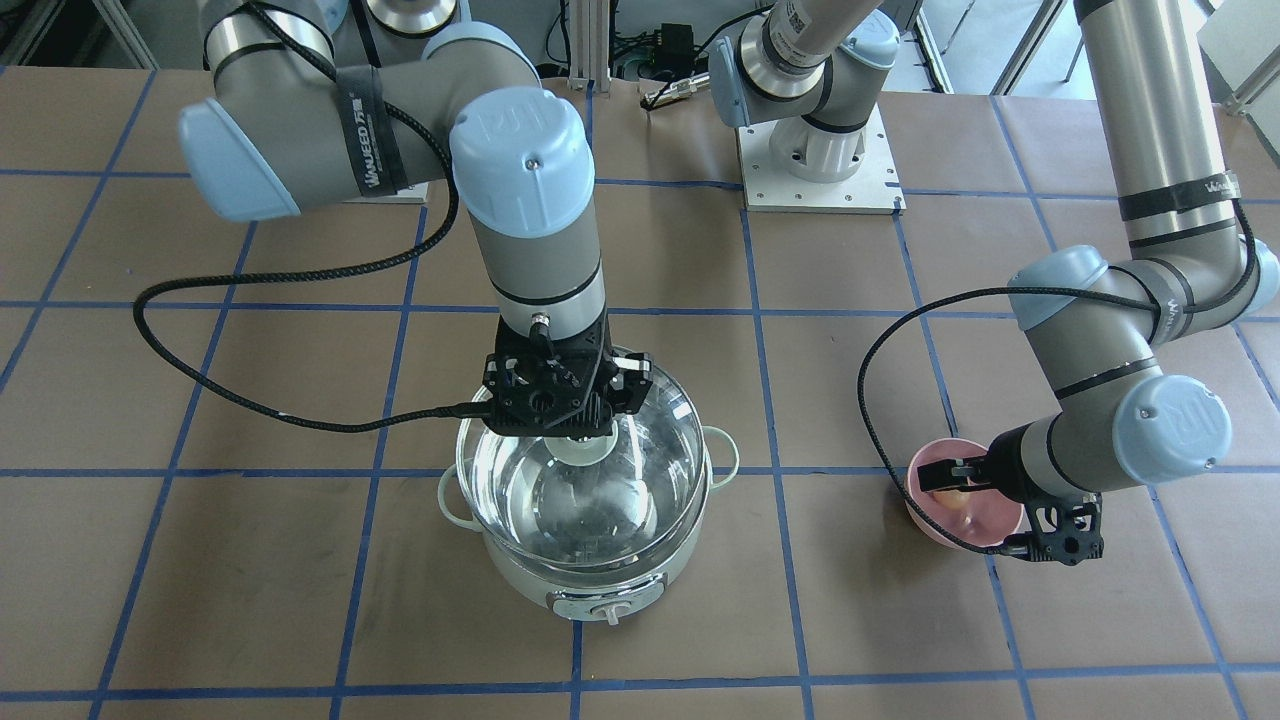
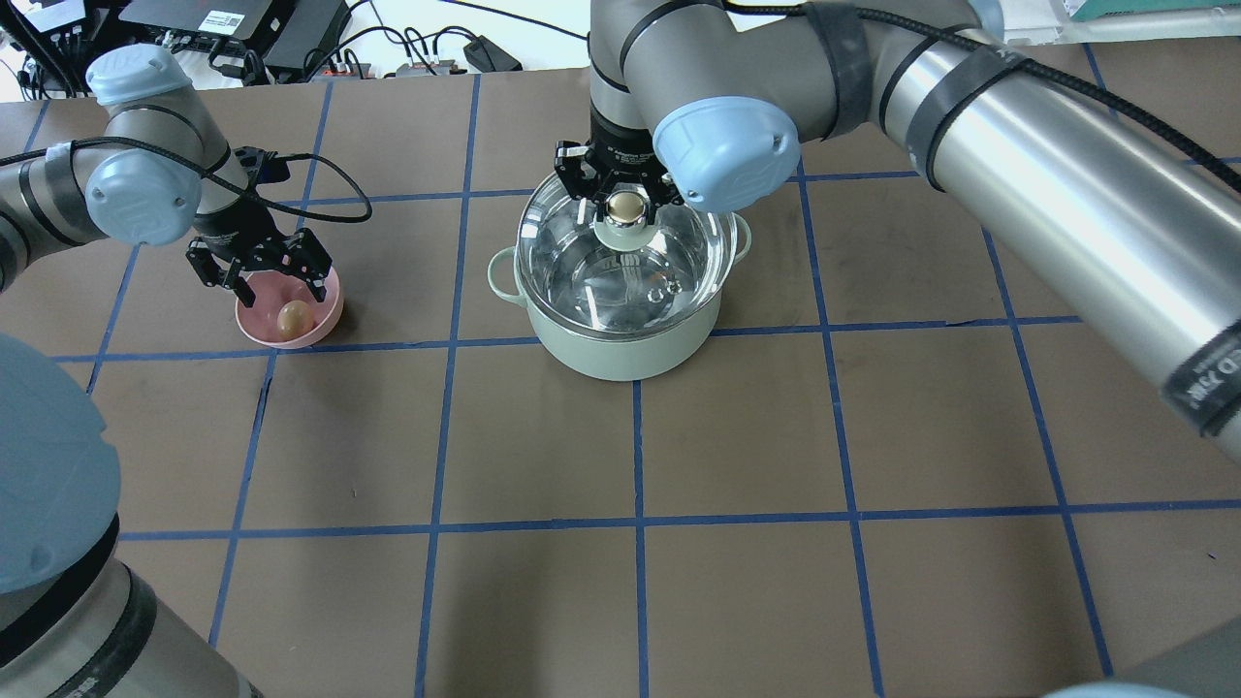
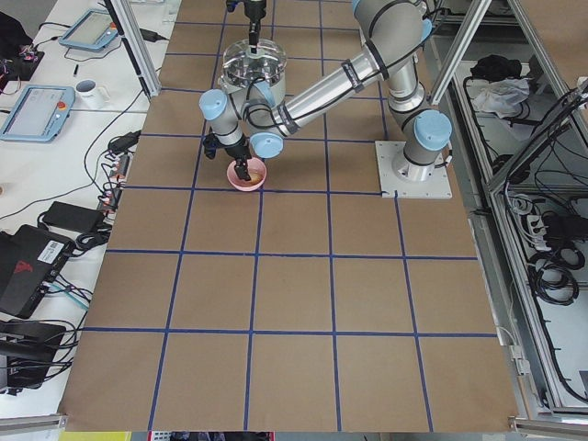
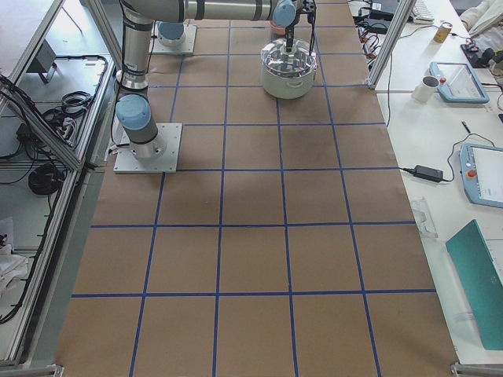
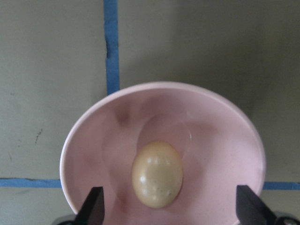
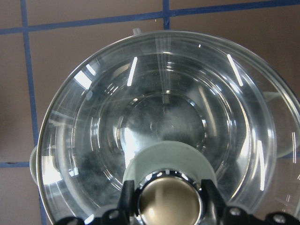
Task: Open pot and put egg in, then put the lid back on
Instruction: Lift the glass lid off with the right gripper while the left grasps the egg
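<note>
The mint-white pot [image 2: 620,354] stands mid-table with the clear glass lid [image 2: 601,281] over its mouth. My right gripper [image 2: 625,199] is shut on the lid's beige-gold knob [image 6: 168,204]; I cannot tell whether the lid rests on the rim or is slightly raised. The tan egg [image 5: 157,174] lies in a pink bowl [image 5: 93,131] at the overhead view's left [image 2: 292,319]. My left gripper [image 2: 271,281] is open just above the bowl, its fingertips [image 5: 93,204] on either side of the egg without touching it.
The table is brown paper with a blue tape grid. The pot's control knob [image 1: 610,612] faces the operators' side. A black cable [image 1: 250,400] loops from the right wrist over the table. The arm bases [image 1: 820,150] stand at the robot's edge.
</note>
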You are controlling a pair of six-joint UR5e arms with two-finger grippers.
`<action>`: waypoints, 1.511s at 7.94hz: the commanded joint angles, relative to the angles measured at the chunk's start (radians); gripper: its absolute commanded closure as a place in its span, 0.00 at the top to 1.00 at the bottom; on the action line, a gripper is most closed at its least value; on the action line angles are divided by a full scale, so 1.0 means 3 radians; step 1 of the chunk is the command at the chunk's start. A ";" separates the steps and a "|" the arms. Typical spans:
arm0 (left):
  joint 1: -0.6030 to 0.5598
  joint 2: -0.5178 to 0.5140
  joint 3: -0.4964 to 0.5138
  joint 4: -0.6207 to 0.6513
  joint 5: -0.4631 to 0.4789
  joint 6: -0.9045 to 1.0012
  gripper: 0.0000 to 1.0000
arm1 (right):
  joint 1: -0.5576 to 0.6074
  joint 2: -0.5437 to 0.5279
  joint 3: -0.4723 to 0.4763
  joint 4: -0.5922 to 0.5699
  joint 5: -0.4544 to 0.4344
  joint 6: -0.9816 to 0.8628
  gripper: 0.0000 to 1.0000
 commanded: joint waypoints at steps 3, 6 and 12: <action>0.0000 -0.0041 -0.0034 0.0031 0.0018 0.0039 1.00 | -0.0689 -0.0589 0.0001 0.0762 -0.0044 -0.0946 0.00; 0.0000 -0.0062 -0.0034 0.0031 0.0028 0.0049 1.00 | -0.1221 -0.0702 0.0047 0.0901 -0.0211 -0.1365 0.00; 0.0000 -0.0134 -0.0034 0.0042 0.0023 0.0100 0.97 | -0.1340 -0.0800 0.0139 0.0952 -0.0187 -0.1343 0.00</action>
